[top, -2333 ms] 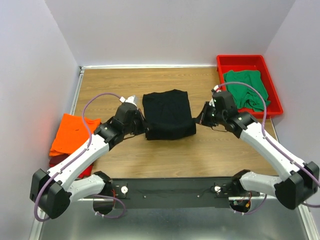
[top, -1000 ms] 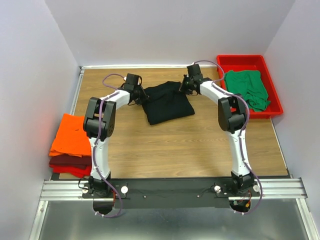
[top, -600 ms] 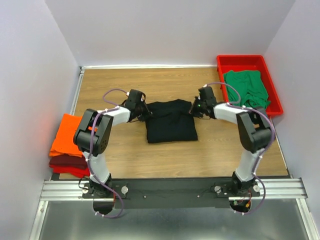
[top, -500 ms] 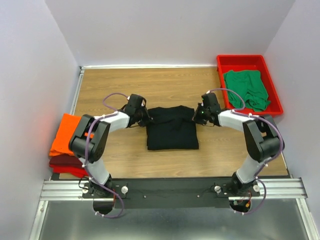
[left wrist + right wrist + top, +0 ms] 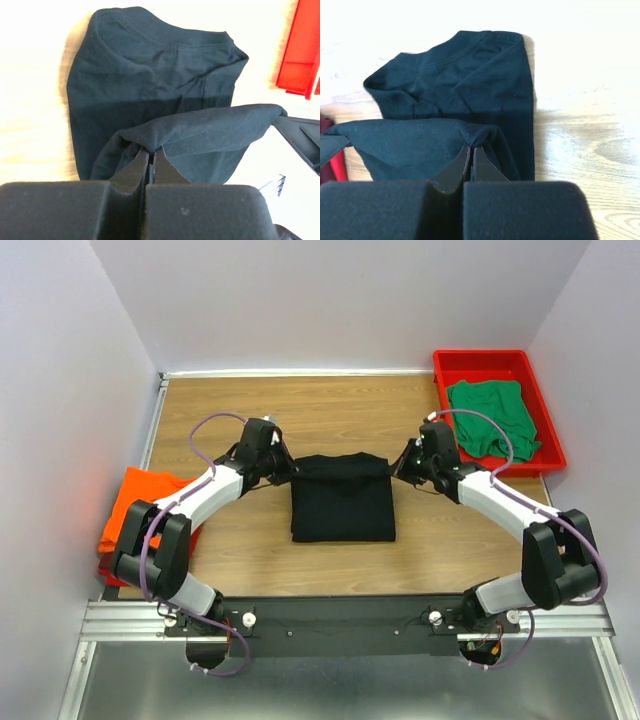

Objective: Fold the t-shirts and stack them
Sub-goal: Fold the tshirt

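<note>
Right tool [image 5: 394, 468] on black t-shirt [image 5: 340, 505], near red tray [image 5: 480, 356]

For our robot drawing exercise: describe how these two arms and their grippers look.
The left arm and right arm have white link shells with black joints. A purple cable loops along each. The left gripper and right gripper are black, tapering to thin wedges.

High overhead view of the table [image 5: 330, 410]; wrist views close, low, inward (black t-shirt [image 5: 340, 505] common to all)
</note>
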Tool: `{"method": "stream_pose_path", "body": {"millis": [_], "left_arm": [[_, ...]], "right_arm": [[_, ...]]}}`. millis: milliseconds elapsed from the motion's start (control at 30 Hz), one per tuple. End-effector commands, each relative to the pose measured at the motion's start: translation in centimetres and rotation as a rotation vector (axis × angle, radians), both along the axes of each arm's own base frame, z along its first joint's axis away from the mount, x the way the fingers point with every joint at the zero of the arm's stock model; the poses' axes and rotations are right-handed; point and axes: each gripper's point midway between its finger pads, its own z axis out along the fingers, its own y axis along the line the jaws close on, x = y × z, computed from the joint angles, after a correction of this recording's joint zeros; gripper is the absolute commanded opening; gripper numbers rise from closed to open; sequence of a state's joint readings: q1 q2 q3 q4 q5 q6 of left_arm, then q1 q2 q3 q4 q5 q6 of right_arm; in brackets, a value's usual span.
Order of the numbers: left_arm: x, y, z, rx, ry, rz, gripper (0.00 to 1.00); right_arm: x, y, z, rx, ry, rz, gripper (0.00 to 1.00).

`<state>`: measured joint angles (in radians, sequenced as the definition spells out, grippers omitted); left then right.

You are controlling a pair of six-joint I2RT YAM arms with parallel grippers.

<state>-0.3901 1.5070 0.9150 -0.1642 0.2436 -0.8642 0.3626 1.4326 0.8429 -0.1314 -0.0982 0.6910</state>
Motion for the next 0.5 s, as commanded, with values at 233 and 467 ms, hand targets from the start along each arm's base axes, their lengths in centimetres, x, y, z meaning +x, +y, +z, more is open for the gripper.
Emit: {"method": "stream_pose_path", "body": {"millis": [233,467], "left_arm": [[5.6,3.1,1.9,0.033,-0.061,0.030,0.00],[16.4,4.4,-4.7,0.060,-0.015,-0.024,0.01]], "right_arm": [[6.8,0.6,2.6,-0.084,-0.073,-0.034,0.03],[17.9,2.3,-6.2,-0.074,0.039,-0.025,0.14]]}}
